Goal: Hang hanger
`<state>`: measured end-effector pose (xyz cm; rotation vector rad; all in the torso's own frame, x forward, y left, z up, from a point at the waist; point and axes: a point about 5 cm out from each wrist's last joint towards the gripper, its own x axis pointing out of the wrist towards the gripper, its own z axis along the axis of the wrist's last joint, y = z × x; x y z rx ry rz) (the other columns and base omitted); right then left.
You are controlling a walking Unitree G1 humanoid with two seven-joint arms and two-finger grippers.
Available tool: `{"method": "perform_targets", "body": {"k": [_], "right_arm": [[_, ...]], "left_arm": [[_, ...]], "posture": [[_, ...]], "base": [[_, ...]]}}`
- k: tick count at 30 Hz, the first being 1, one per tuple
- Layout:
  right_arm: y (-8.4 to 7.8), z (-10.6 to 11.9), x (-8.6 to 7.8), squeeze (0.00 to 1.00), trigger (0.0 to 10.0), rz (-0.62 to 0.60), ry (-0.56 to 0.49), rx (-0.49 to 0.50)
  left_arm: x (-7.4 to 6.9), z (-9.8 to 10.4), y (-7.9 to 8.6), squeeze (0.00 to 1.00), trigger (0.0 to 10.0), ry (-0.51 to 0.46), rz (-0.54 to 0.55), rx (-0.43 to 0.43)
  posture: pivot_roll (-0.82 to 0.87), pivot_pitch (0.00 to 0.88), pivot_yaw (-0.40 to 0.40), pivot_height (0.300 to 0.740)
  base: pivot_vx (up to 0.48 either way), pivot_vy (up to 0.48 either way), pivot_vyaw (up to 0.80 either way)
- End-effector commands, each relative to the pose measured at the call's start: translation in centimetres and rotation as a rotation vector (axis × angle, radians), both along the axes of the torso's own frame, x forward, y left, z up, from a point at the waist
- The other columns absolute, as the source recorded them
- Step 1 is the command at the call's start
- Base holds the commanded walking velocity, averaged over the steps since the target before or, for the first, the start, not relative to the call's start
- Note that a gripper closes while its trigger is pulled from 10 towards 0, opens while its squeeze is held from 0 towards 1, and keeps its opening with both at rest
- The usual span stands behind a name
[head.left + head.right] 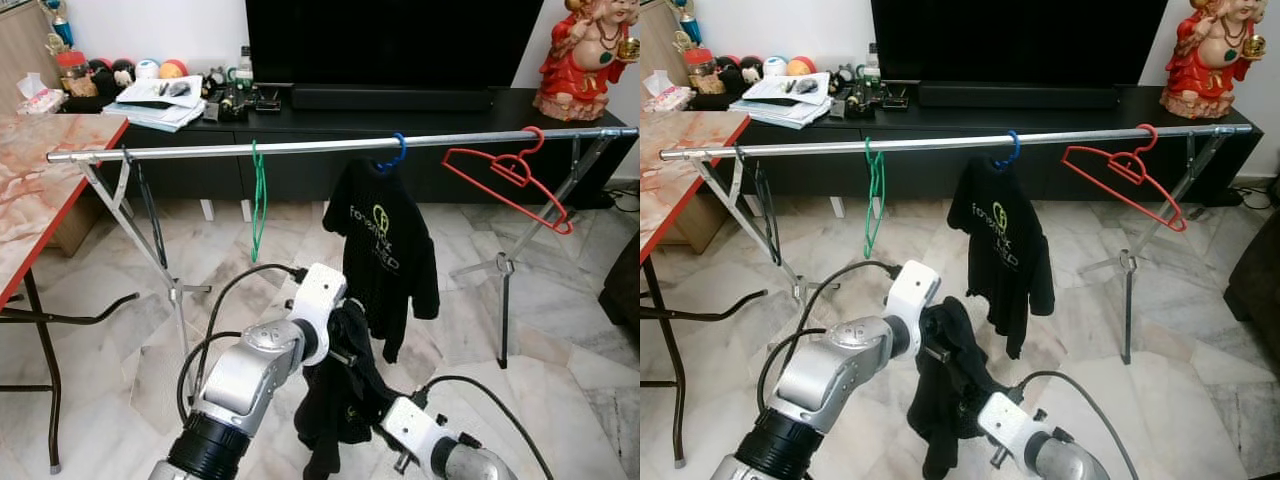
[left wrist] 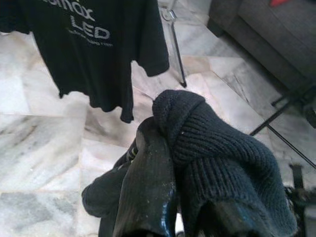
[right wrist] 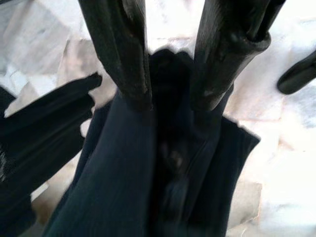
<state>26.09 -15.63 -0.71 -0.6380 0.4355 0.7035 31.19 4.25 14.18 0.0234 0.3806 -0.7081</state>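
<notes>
The left gripper clutches a dark garment (image 1: 950, 400) below the rail (image 1: 340, 146).

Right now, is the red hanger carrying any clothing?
No. The red hanger hangs bare and tilted on the rail; the black T-shirt hangs from the blue hanger.

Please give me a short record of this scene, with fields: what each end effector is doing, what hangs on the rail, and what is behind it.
left end effector: shut on the dark garment, held below the rail
right end effector: open around the same garment, from below
rail: from the robot's left, black hanger, green hanger, black T-shirt on blue hanger, red hanger
behind: black cabinet, television
</notes>
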Motion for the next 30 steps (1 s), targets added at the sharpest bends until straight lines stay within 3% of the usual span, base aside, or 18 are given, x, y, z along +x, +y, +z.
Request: {"method": "perform_targets", "body": {"k": [1,3,15,23,30], "right_arm": [[0.0,-0.4,-0.3,0.00,10.0,0.009,0.003,-0.013],[-0.3,-0.7,-0.1,0.00,10.0,0.012,-0.018,-0.073],[-1.0,-1.3,0.3,0.00,10.0,-0.082,-0.059,-0.124],[-1.4,-0.8,1.0,0.00,10.0,-0.227,-0.114,-0.067],[-0.3,-0.6,1.2,0.00,10.0,-0.217,-0.089,0.016]], "left_arm": [[-0.2,1.1,-0.4,0.00,0.0,-0.032,-0.034,-0.018],[-0.3,1.1,-0.5,0.00,0.0,-0.031,-0.046,-0.019],[-0.4,1.5,-0.9,0.00,0.0,-0.031,-0.079,-0.022],[-0.5,1.8,-0.9,0.00,0.0,-0.037,-0.083,-0.023],[-0.5,2.0,-1.0,0.00,0.0,-0.042,-0.088,-0.024]], "posture": [[-0.03,0.089,0.010,0.740],[-0.03,0.087,0.011,0.740],[-0.02,0.082,0.014,0.740],[-0.01,0.072,0.020,0.740],[0.00,0.065,0.023,0.740]], "base": [[0.000,0.000,0.00],[0.000,0.000,0.00],[0.000,0.000,0.00],[0.000,0.000,0.00],[0.000,0.000,0.00]]}}
